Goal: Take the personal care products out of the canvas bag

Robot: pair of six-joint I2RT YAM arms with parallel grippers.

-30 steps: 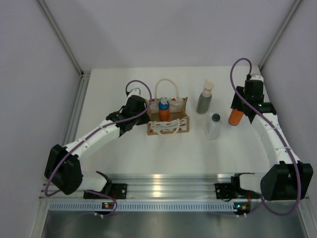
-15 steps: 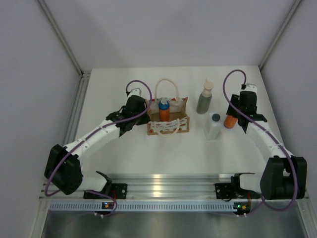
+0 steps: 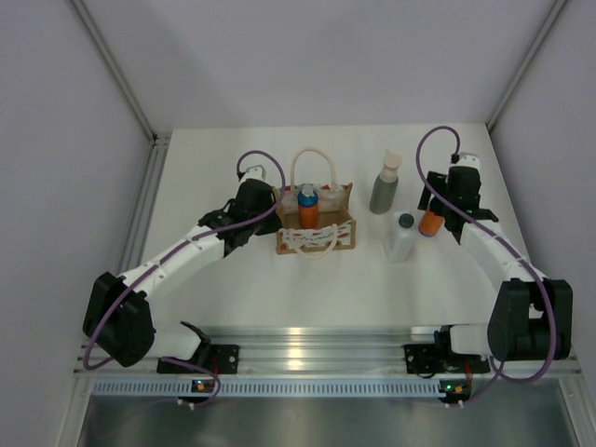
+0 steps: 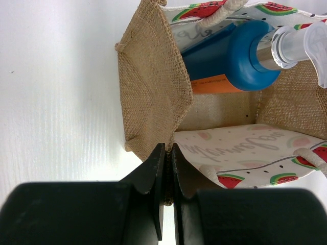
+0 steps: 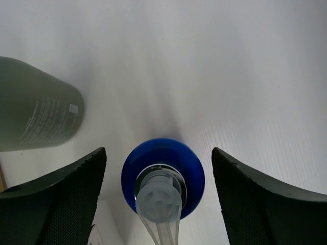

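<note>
The canvas bag (image 3: 317, 241) stands mid-table, and a blue-and-orange bottle (image 3: 308, 207) stands inside it. My left gripper (image 3: 271, 208) is shut on the bag's left burlap edge (image 4: 153, 92); in the left wrist view the bottle (image 4: 225, 56) lies just beyond it. An orange bottle (image 3: 430, 223) stands on the table at the right. My right gripper (image 3: 440, 216) hangs open over it, one finger on each side of its blue cap (image 5: 163, 176), not touching. A grey-green pump bottle (image 3: 385, 184) and a white bottle (image 3: 401, 237) stand nearby.
The bag's cream rope handles (image 3: 314, 166) loop up behind and drape over its front. The grey-green bottle (image 5: 36, 104) is close to my right gripper's left finger. White walls close in the table at left, back and right.
My right arm carried the orange bottle down and left, set it on the table beside the white bottle, and opened its jaws. The left arm and bag have not moved.
</note>
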